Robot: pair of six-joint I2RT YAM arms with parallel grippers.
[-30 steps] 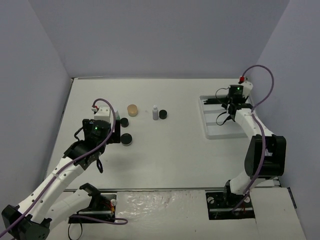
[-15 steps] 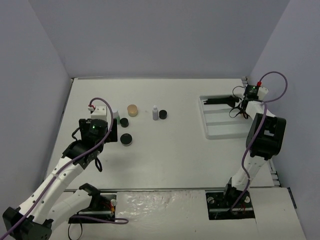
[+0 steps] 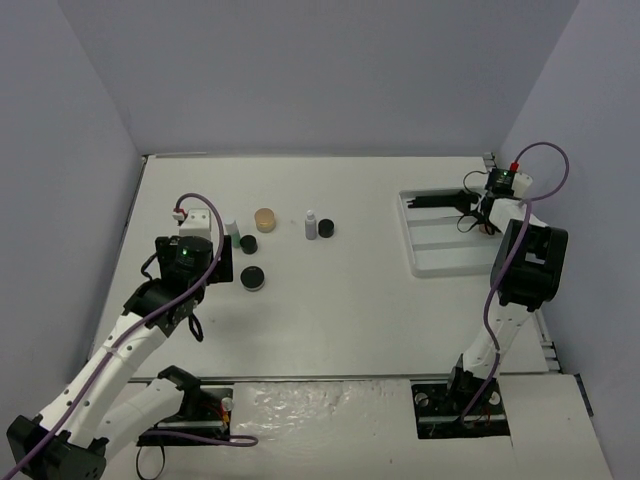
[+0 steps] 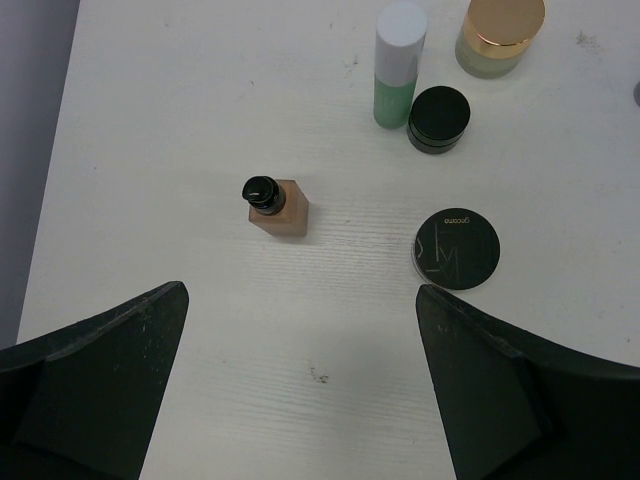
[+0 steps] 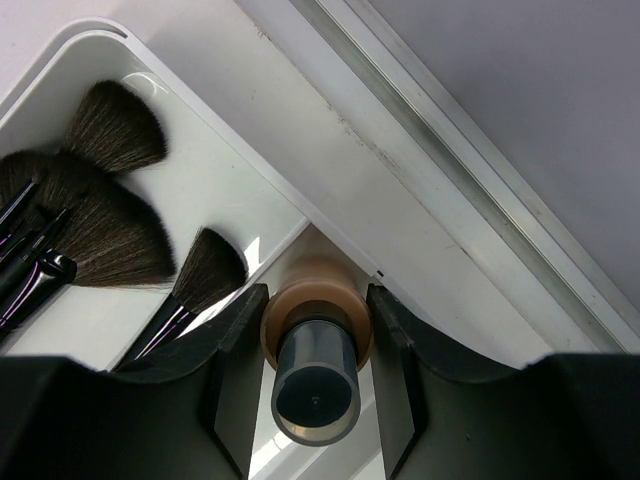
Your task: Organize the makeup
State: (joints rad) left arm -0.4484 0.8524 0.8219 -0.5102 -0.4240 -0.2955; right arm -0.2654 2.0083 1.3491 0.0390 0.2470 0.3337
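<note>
Two tan bottles are in your view. The tan bottle with a dark cap [image 5: 316, 300] is clamped between both fingers of your right gripper [image 5: 315, 350], which is partly closed on it. It is at the far right end of the white tray [image 3: 440, 262], just beside the compartment with the black brushes [image 5: 110, 240]. The other tan bottle [image 4: 280, 208] stands upright on the table [image 4: 200, 100], before your left gripper [image 4: 300, 290], whose jaws are wide apart and hold nothing. Near it stand a green bottle [image 4: 397, 70], a black jar [image 4: 439, 118] and a tan jar [image 4: 500, 35].
</note>
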